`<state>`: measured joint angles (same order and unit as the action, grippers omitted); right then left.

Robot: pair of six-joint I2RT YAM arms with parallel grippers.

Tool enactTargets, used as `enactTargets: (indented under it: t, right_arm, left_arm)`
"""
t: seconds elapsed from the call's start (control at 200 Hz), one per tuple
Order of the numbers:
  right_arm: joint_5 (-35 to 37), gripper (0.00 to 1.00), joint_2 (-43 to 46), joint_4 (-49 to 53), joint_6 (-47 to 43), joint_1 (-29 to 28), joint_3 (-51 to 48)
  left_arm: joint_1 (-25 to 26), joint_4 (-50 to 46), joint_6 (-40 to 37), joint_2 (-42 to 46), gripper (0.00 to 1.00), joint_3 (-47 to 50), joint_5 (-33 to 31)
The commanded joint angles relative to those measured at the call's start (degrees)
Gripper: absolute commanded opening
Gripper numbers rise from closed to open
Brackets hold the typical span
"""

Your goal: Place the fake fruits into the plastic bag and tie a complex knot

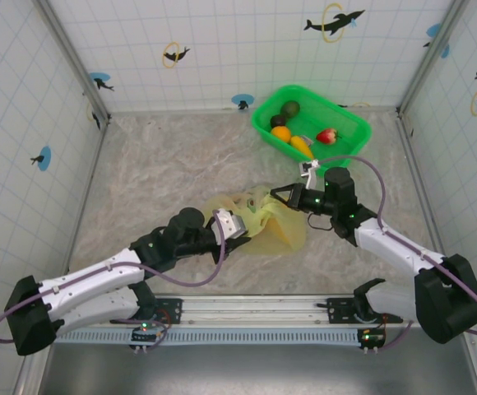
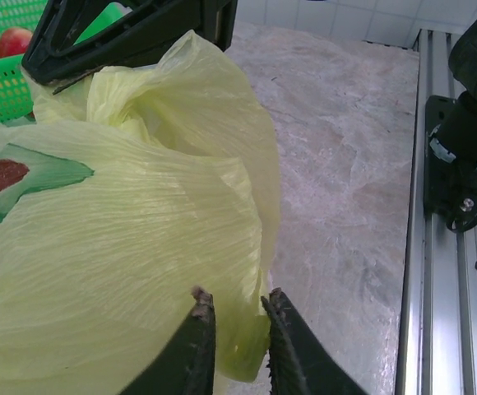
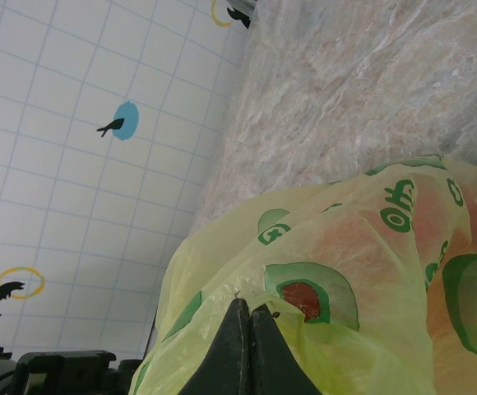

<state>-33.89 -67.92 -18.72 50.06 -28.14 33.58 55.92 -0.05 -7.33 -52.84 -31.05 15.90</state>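
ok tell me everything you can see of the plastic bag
The plastic bag is thin, crinkled, see-through pale yellow film printed with green avocado shapes and green lettering. It lies slumped on the marbled table between the arms, short of the green basket. The right hand is shut on a bunched upper fold; the left hand has its fingers nearly together at the lower edge, grip unclear.

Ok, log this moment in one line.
right gripper: shut on plastic bag | left gripper: slightly open around bag's edge | fake fruits: several in green basket

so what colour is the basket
The basket is bright green, clearest in the top view.
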Motion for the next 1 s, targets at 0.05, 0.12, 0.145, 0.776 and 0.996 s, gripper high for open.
enactTargets:
  t: [0.05, 0.12, 0.145, 0.776, 0.996]
  right_arm:
    - [-0.1, 0.00, 1.0, -2.9, 0.3, -0.2, -1.1]
    - [-0.1, 0.00, 1.2, -2.5, -0.1, -0.2, -1.1]
    - [0.1, 0.00, 1.3, -2.1, -0.4, -0.3, -1.1]
    - [2.2, 0.00, 2.3, 4.4, -3.8, 3.7, 1.0]
    - [3.5, 0.00, 2.8, 6.9, -5.5, 6.0, 3.3]
  left_arm:
    - [0.7, 2.0, -0.8, -1.1, 0.00, 0.3, -2.6]
    - [0.7, 2.0, -1.2, -0.5, 0.00, 0.2, -3.4]
    - [0.7, 1.9, -1.3, -0.1, 0.00, 0.1, -3.6]
    - [0.7, -5.5, 1.1, 9.7, 0.00, -0.3, -12.9]
    - [0.7, -9.3, 0.4, 13.3, 0.00, -0.3, -21.8]
